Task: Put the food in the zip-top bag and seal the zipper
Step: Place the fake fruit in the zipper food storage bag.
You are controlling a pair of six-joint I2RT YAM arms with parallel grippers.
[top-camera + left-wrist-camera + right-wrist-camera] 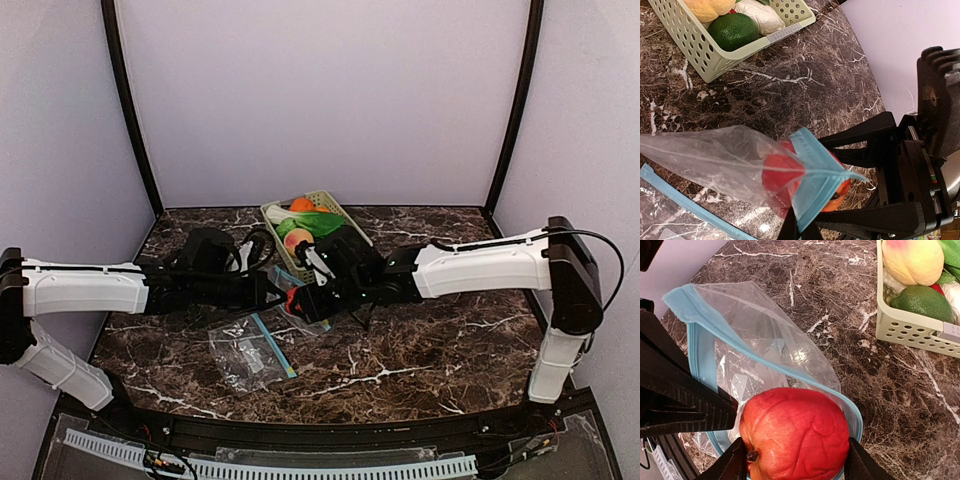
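My right gripper (796, 456) is shut on a red apple (795, 432) and holds it in the open mouth of the clear zip-top bag (765, 345), which has a blue zipper rim. My left gripper (801, 228) is shut on the blue zipper edge (820, 175) and holds the mouth up; the apple (776, 176) shows through the plastic. In the top view both grippers meet mid-table, left (276, 294) and right (306, 300), around the apple (293, 299). The peach (912, 260), a green fruit (922, 302), the orange (302, 204) and the leafy greens (318, 222) lie in the basket.
The pale green lattice basket (345, 212) stands at the back centre, just beyond the grippers. Clear plastic with a blue strip (248, 355) lies on the marble table in front of the left gripper; I cannot tell whether it belongs to the held bag. Purple walls enclose the table.
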